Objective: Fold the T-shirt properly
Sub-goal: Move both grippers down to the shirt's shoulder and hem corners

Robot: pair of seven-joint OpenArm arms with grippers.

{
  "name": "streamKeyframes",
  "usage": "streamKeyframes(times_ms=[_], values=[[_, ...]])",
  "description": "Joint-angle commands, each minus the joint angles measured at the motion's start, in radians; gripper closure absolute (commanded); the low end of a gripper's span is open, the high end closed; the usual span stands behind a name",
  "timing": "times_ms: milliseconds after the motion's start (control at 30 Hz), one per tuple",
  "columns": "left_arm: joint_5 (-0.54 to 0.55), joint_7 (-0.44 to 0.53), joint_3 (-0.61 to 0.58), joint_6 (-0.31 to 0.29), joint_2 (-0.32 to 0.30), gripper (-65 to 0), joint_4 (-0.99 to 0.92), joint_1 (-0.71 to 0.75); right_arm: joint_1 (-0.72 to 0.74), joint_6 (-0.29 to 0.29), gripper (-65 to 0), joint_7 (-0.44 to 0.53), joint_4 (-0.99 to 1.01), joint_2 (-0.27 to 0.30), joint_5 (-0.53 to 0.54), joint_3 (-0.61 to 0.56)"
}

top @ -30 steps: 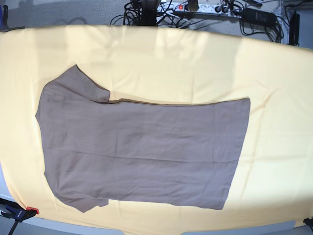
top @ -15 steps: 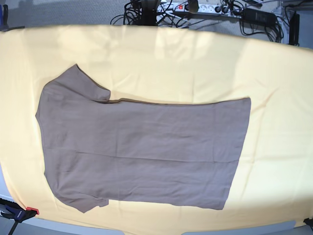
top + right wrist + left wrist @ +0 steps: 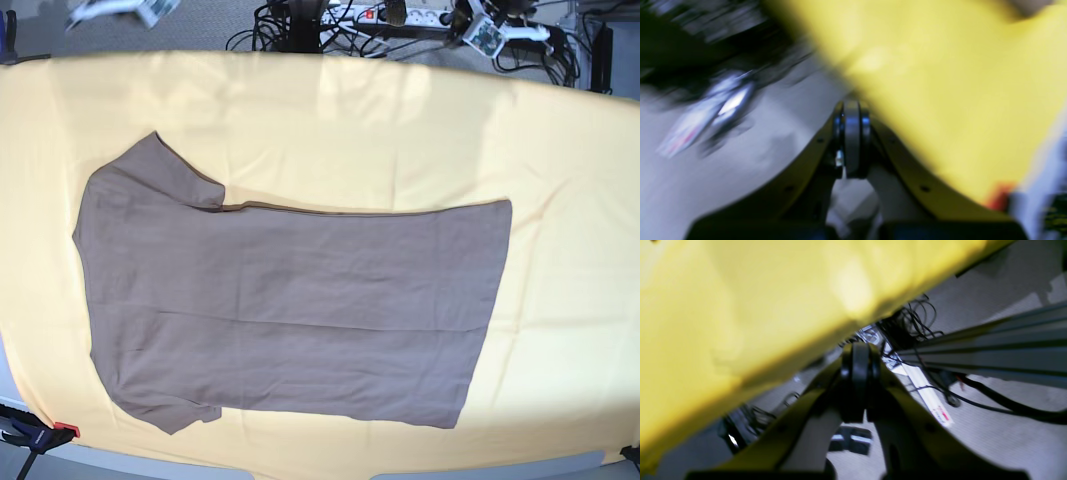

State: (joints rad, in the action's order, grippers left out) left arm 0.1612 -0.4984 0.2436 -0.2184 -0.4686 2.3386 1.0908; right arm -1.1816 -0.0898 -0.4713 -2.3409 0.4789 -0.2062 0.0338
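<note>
- At the far left of the base view, my right gripper (image 3: 125,10) is only a blurred pale shape at the top edge, beyond the far edge of the table. In its wrist view, the right gripper (image 3: 851,133) has its jaws pressed together on nothing, with the floor and the cloth's edge smeared behind them.
- The plain taupe-brown short-sleeved T-shirt of thin soft fabric (image 3: 290,300) lies flat in the middle of the large pale-yellow cloth (image 3: 560,300) that covers the table. Its sleeves and shoulder end point to the left of the view and its straight hem to the right. It is spread out in one layer, with only light creases.
- A small red-and-black clamp (image 3: 45,433) grips the cloth's near left corner.
- At the upper right, my left gripper (image 3: 490,32) sits among the tangle of black cables and a white power strip (image 3: 400,15) behind the table. From its wrist camera, the left gripper (image 3: 858,373) also has its jaws together and empty.
- My read: no fold is made yet, so this is the approach stage. Next I would bring both arms over the table, part the jaws, and pinch the shirt's far long edge at two spots to carry it across.
</note>
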Motion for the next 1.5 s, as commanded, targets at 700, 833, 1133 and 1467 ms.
streamKeyframes(times_ms=[700,833,1133,1467], values=[[-0.104,0.41,0.01,-0.314,-0.51,-33.9,-0.391,-0.589,0.449,-0.387,-11.6,0.12,0.044,0.106,0.237,0.163],[-0.105,0.476,-0.046,-0.351,-0.567,-37.5,-0.502,-0.695,0.448,-0.401,-22.9,0.12,0.051,0.106,0.264,0.163],[-0.266,0.48,-0.454,-0.233,-0.595,-37.5,-0.663,-1.052,0.447,-0.403,-23.0,0.112,0.053,0.1,0.314,0.163],[-0.357,0.48,-0.81,-0.233,-0.55,-37.5,-0.793,-1.33,0.442,-0.422,-30.2,0.108,0.053,0.1,0.314,0.163]])
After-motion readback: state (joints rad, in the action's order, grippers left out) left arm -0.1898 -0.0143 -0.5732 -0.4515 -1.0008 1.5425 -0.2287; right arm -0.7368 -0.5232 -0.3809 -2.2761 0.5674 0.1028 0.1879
